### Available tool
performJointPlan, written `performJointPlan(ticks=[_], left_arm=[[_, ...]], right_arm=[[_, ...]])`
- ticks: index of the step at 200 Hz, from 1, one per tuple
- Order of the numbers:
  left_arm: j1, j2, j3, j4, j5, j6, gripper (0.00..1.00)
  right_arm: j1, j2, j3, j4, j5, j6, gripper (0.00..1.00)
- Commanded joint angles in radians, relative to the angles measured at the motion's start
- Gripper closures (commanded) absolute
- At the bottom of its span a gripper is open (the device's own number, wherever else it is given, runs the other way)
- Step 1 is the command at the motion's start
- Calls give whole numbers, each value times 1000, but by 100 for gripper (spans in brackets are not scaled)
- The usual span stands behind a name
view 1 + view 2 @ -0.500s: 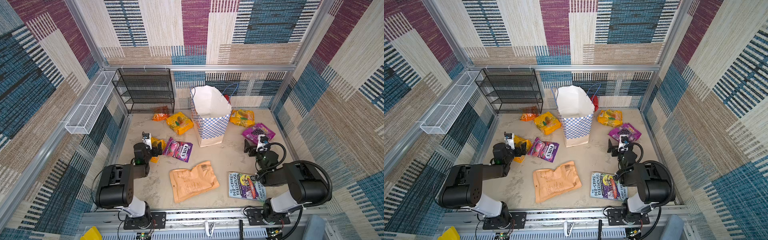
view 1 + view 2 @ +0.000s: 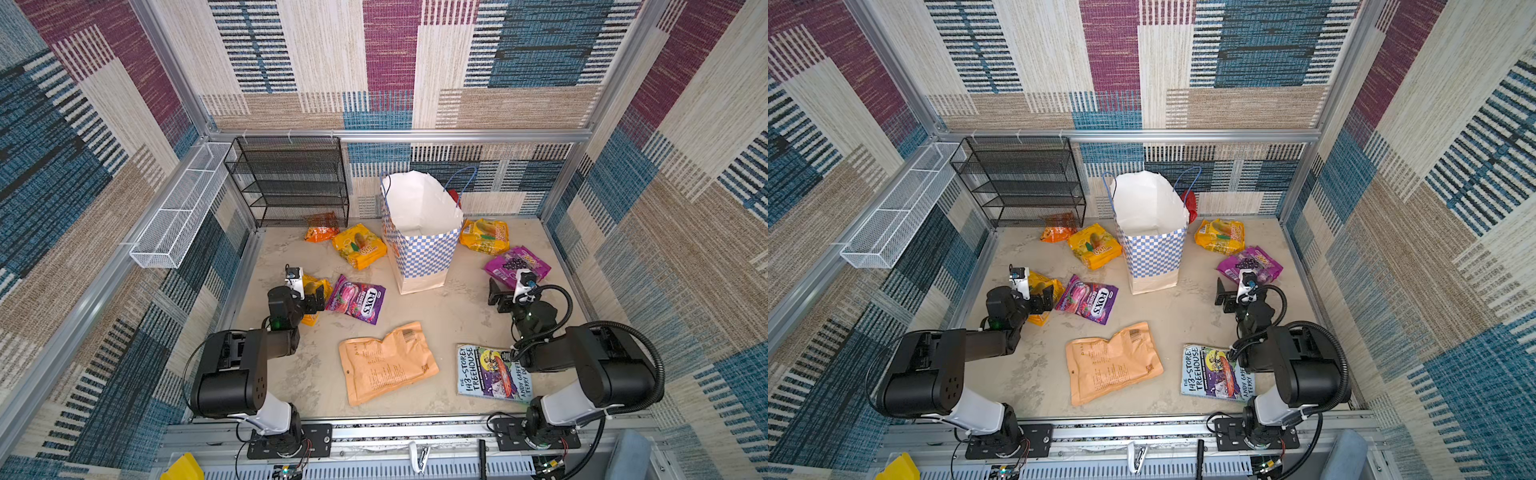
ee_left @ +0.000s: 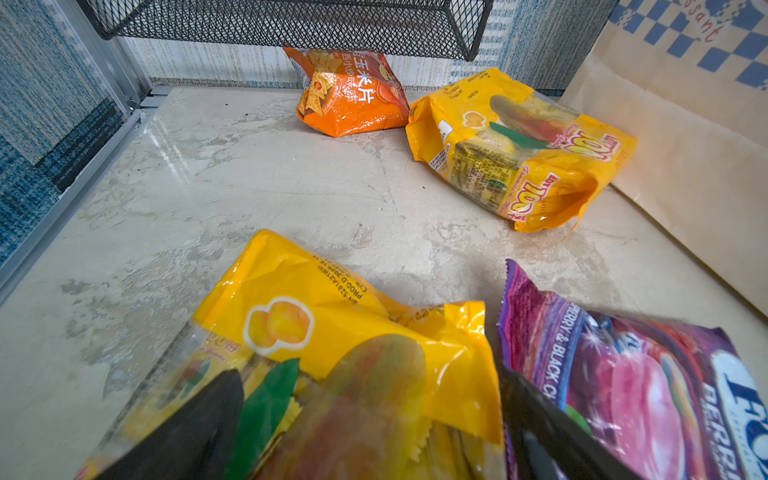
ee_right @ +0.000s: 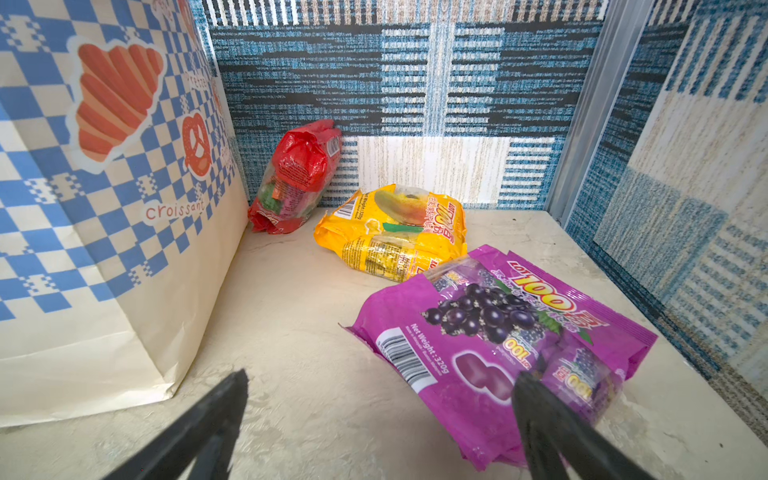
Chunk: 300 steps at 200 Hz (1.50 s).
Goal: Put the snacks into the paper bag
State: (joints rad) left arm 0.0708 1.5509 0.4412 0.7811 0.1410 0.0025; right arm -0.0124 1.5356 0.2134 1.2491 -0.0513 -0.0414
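The left gripper (image 3: 370,386) is gaping wide, empty, over a glossy yellow mango packet (image 3: 332,328), with the purple "FOX'S" packet (image 3: 623,386) beside one finger. The right gripper (image 4: 380,376), likewise wide and empty, is hovering between the purple grape "LOT 100" packet (image 4: 498,328) and the checkered "croissant" paper bag (image 4: 104,232).

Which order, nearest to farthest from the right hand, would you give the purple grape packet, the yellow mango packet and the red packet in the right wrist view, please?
1. Purple grape packet: directly in front of the right hand.
2. Yellow mango packet: just beyond the grape packet.
3. Red packet: farthest, propped up beside the paper bag.
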Motion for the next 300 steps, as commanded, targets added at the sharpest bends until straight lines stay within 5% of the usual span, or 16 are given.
performJointPlan(ticks=[1,95,107,130,152,166,191,223,256,300], left_arm=[[0,-2,2,20,14,10,1],[1,-4,0,21,11,4,1],[-9,-46,-10,5,-88,-21,0],[-52,-246,33,-249,-253,-44,1],[-71,-449,185,-722,-380,-382,1],[-71,-530,215,-815,-307,-477,0],[-58,-666,219,-1054,-210,-891,1],[-75,-792,207,-1177,141,-924,1],[-310,-888,200,-1440,72,-1007,1],[-615,-867,146,-1434,-64,-1196,0]], right_arm=[[0,0,6,16,-3,6,0],[-5,-15,8,7,23,22,0],[-6,-96,35,-101,60,40,0],[-6,-259,115,-352,135,109,0],[-5,-403,187,-547,225,280,0],[-6,-448,260,-730,301,376,0],[-6,-492,364,-1004,365,545,0],[-5,-607,371,-1103,163,637,0],[-5,-664,386,-1207,38,649,1],[-1,-663,413,-1321,-100,591,0]])
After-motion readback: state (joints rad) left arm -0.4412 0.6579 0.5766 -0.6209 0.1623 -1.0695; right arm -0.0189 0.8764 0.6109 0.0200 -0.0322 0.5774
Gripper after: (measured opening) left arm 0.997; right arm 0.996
